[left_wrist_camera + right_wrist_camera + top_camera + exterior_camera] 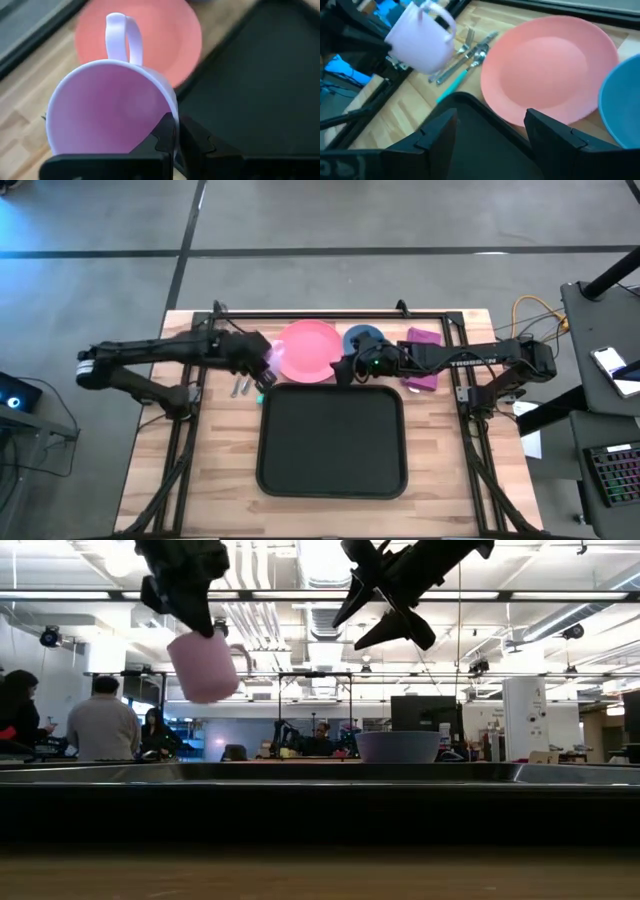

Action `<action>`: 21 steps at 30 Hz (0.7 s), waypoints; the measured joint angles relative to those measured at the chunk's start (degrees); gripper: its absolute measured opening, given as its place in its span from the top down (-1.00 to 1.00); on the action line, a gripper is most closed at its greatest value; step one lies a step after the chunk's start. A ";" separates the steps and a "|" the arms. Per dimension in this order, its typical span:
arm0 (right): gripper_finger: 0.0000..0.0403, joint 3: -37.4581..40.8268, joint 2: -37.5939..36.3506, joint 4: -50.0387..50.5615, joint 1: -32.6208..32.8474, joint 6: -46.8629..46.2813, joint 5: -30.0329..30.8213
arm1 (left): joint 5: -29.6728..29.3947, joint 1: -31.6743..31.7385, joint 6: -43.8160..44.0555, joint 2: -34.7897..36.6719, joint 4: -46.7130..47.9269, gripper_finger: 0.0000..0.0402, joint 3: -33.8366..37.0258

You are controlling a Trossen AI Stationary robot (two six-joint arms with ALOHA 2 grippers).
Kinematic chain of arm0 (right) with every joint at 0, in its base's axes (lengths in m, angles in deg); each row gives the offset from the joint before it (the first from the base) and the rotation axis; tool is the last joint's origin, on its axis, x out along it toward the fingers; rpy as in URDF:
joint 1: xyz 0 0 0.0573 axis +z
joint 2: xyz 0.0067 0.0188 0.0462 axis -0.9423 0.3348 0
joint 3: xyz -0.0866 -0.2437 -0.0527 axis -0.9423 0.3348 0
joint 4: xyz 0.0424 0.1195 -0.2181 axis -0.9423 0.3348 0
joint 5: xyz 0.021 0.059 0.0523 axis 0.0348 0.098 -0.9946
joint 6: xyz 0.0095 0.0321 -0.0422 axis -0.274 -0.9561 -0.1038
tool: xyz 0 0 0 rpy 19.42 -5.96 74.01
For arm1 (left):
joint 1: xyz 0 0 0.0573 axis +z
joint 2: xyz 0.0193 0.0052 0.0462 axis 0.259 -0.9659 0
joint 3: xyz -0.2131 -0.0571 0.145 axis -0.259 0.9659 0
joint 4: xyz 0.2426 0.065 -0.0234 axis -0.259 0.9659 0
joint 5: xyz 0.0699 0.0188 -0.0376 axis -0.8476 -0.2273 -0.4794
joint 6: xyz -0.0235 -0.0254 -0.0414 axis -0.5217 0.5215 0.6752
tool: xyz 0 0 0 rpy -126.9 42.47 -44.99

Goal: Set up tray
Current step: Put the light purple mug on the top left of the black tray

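Note:
The black tray [332, 438] lies on the table's near half, and its rim [320, 772] spans the low view. My left gripper [262, 368] hovers off the tray's far left corner, shut on a pale lilac mug [205, 665] [107, 107]. The mug also shows in the right wrist view [420, 42]. My right gripper [345, 368] [492, 135] is open in the air above the tray's far edge, next to the pink plate [308, 350] [550, 70]. The plate and a blue bowl [362, 338] [398, 746] sit flat on the table beyond the tray. My left gripper [176, 125] holds the mug by its rim wall [172, 112], on the side away from the handle [122, 37]. One finger [162, 137] is inside the mug and one outside. The fingers come from above. The mug hangs below them, lifted clear and slightly tilted.
Cutlery, one piece with a teal handle [250, 388] [465, 55], lies on the wood left of the tray's far left corner, under the mug. Purple objects [421, 358] lie right of the bowl. A black frame rail [330, 313] borders the table's far side. People stand in the room behind [100, 725].

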 joint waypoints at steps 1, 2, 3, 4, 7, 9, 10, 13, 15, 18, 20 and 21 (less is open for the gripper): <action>-0.11 0.00 0.00 0.47 0.00 -0.01 -0.22 | -0.11 -0.38 0.15 -1.25 0.14 1.00 0.08; -0.11 0.00 0.00 0.57 0.00 -0.02 -0.65 | -0.29 -0.53 0.17 -2.63 0.26 1.00 0.15; -0.11 0.00 0.00 0.65 0.00 -0.02 -1.19 | -0.30 -0.57 0.17 -3.97 0.25 1.00 0.16; -0.11 0.00 0.00 1.04 0.00 -0.03 -1.84 | -0.18 -0.68 0.17 -5.19 0.18 1.00 0.17; -0.11 0.00 0.00 2.74 0.02 -0.87 -3.09 | 2.08 -1.97 0.55 -7.92 -0.14 1.00 0.20; -0.11 0.00 0.00 3.59 0.04 -1.38 -3.28 | 3.33 -3.19 1.47 -9.10 -0.32 1.00 0.20; -0.11 0.00 0.00 3.98 0.01 -1.42 -3.43 | 3.59 -3.95 2.31 -9.64 -0.33 1.00 0.20; -0.11 0.00 0.00 5.50 0.00 -1.14 -3.79 | 4.77 -5.67 5.47 -10.97 -0.91 1.00 0.20; -0.11 0.00 0.00 6.15 -0.13 0.47 -5.11 | 5.24 -7.08 8.32 -11.83 -0.95 1.00 0.20; -0.11 0.02 0.00 6.39 -0.28 3.23 -7.70 | 5.49 -9.21 11.94 -13.37 -2.02 1.00 0.20; -0.11 0.03 0.00 6.46 -0.26 4.89 -8.19 | 5.53 -10.56 14.26 -14.40 -3.39 1.00 0.20; -0.11 0.06 0.00 6.46 -0.27 5.57 -8.30 | 5.52 -11.23 15.37 -15.00 -4.36 1.00 0.20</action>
